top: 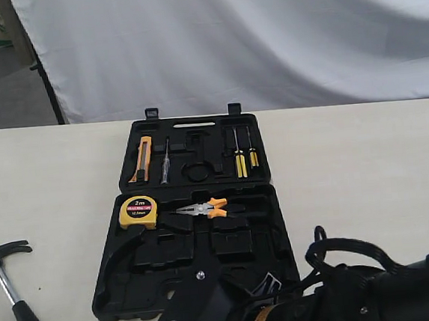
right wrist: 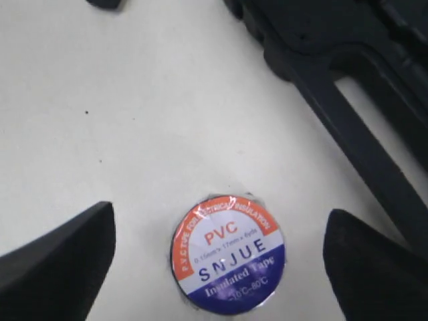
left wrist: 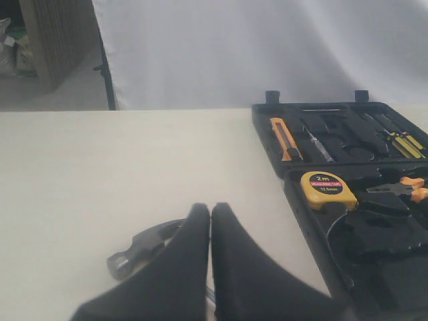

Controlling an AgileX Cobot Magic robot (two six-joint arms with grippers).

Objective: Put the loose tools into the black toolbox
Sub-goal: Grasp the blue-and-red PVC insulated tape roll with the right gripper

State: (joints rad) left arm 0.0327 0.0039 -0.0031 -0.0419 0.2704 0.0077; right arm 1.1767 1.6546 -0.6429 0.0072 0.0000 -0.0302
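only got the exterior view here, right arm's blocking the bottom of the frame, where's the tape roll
Observer: The tape roll lies flat on the table, label up, just outside the black toolbox, near its slot handle.
Operator: is the right gripper on it
Observer: No. The right gripper is open, with one finger on either side of the roll and neither touching it.
Operator: and the left one, i can't see it at all
Observer: The left gripper is shut on nothing, and the head of the hammer lies on the table just beyond its tips.
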